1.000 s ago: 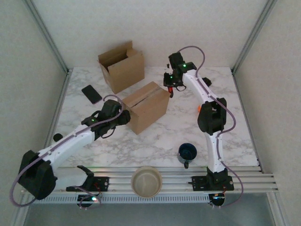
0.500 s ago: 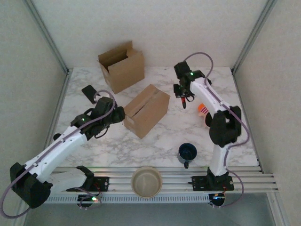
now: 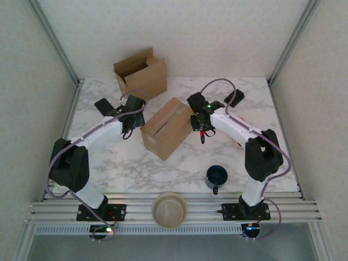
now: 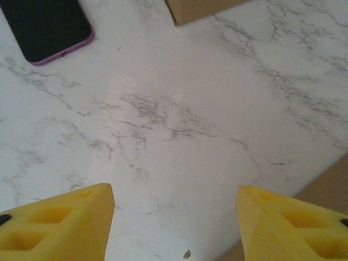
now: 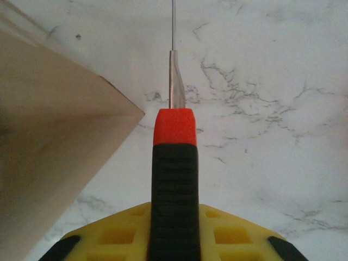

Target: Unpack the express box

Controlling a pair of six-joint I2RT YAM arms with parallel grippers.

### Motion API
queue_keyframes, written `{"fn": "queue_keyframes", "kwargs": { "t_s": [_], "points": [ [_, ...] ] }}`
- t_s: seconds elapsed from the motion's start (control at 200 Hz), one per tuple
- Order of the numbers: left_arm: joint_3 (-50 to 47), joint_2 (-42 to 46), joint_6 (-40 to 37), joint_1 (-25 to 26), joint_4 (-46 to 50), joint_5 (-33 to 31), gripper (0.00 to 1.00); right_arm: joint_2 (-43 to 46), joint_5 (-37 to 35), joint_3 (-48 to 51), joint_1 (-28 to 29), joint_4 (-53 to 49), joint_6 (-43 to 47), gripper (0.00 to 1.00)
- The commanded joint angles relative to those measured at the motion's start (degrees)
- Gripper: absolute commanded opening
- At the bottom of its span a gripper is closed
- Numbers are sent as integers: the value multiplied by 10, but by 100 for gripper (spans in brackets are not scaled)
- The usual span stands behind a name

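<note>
I see the brown cardboard express box (image 3: 168,128) sitting closed and turned at an angle in the middle of the marble table (image 3: 179,163), with the red-and-black cutter (image 5: 174,179), blade out, just beside its right corner.

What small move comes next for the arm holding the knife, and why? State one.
Probably lift the right gripper and swing it left, so the blade of the utility knife comes over the top seam of the closed cardboard box. The blade points at bare marble table beside the box's corner, clear of the cardboard, and the box is unopened.
</note>
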State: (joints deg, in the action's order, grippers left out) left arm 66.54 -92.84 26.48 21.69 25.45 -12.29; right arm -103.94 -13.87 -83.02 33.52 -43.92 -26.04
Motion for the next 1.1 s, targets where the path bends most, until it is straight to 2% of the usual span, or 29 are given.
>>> {"fn": "queue_keyframes", "kwargs": {
  "t_s": [0.0,0.16,0.371,0.596,0.736,0.896,1.021,1.092],
  "points": [
    [-17,20,-6,11,-20,25,59,-50,-12,-80,1,15,-20,0],
    [-71,70,21,42,-8,53,57,-153,3,-239,0,-28,30,0],
    [-143,122,82,119,-22,92,57,-255,69,-403,-7,-58,134,0],
    [-168,142,145,188,-36,84,58,-284,207,-435,-14,-40,244,0],
    [-167,160,164,209,-18,71,61,-280,263,-429,-14,-20,267,0],
    [-163,206,173,216,28,55,78,-276,233,-443,-20,-16,268,0],
    [-153,257,173,216,102,21,83,-268,173,-467,-38,-42,248,0],
    [-140,283,175,214,154,-8,84,-248,111,-459,-48,-59,229,0]
  ]
}}
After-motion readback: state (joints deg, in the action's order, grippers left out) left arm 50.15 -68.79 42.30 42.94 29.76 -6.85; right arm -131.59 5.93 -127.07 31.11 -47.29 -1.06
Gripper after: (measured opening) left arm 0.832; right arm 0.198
